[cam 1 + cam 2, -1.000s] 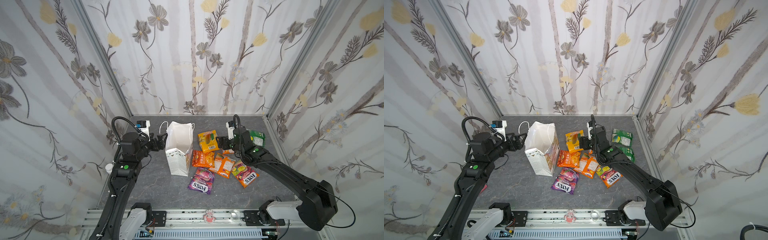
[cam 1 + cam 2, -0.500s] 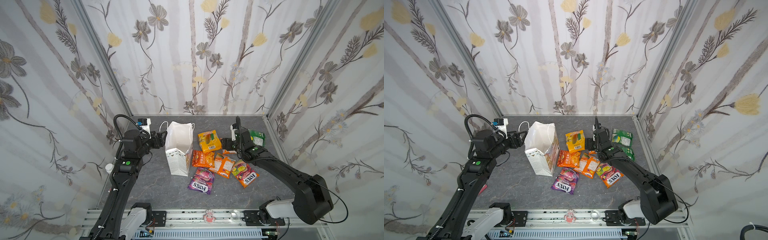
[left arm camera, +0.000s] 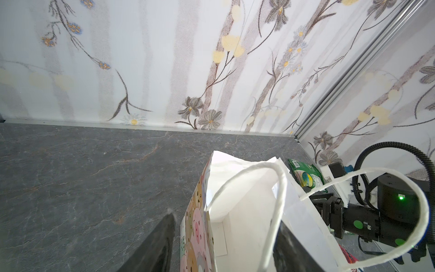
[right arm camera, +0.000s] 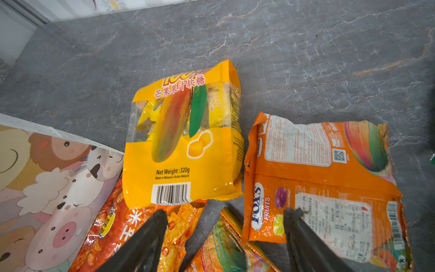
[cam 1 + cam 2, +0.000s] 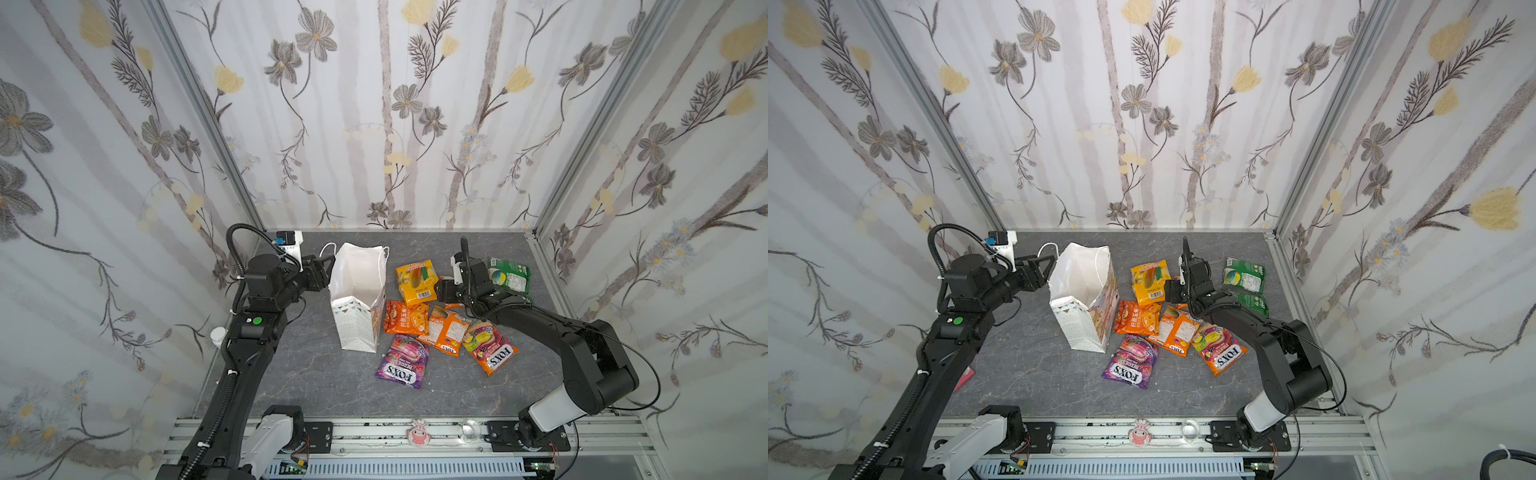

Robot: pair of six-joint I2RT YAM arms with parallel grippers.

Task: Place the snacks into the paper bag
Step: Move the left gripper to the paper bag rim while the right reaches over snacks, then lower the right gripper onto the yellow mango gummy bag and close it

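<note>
The white paper bag [image 5: 357, 328] [image 5: 1084, 328] stands upright with its mouth open, left of the snacks. My left gripper [image 5: 325, 266] [image 5: 1042, 266] is at its far left rim. In the left wrist view its jaws [image 3: 226, 219] stand apart astride the bag's end [image 3: 247, 212], with a thin gap on one side. My right gripper [image 5: 441, 291] [image 4: 227, 212] hangs open and empty over the pile, between a yellow mango packet [image 5: 415, 280] [image 4: 183, 146] and an orange FOX'S packet [image 4: 317, 176]. An orange packet [image 5: 405, 318], a purple FOX'S bag [image 5: 401, 359] and a multicoloured FOX'S bag [image 5: 490, 347] lie flat.
Green packets [image 5: 509, 276] [image 5: 1254, 303] lie at the right wall behind the right arm. A red object [image 5: 965, 376] and a small white item [image 5: 217, 334] sit at the table's left edge. Flowered walls close in three sides.
My left jaws have narrowed around the bag's rim. My right gripper has moved down toward the pile, and its jaws have drawn in a little.
</note>
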